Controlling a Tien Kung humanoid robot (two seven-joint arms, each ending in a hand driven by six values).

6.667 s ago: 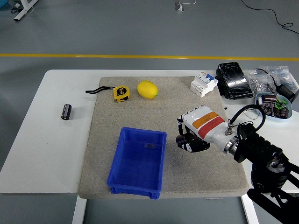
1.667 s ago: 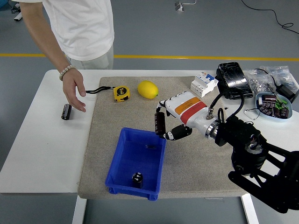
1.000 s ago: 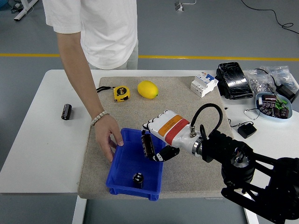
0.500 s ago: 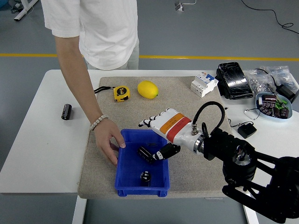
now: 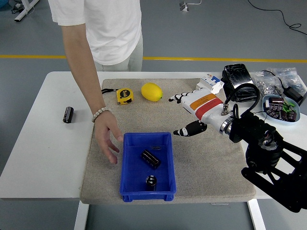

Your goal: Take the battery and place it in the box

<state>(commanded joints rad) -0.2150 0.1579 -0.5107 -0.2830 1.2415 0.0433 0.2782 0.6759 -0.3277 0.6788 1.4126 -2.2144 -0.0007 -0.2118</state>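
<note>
The right robot hand (image 5: 189, 115) is held above the tan mat (image 5: 201, 158), just right of the blue box (image 5: 125, 163), with its fingers (image 5: 175, 98) spread and nothing in its grasp. Two batteries are seen inside the box: one battery (image 5: 150, 159) lies on its side near the middle, and a second battery (image 5: 150, 182) stands on end close to the near wall. A third battery (image 5: 68, 114) lies on the bare white bench (image 5: 43, 158) well to the left, off the mat. A person's hand (image 5: 106, 136) is held open just left of the box, over the mat, with a bead bracelet (image 5: 98, 114) at the wrist. A yellow tape measure (image 5: 124, 95) and a lemon (image 5: 151, 92) are set near the mat's far edge.
</note>
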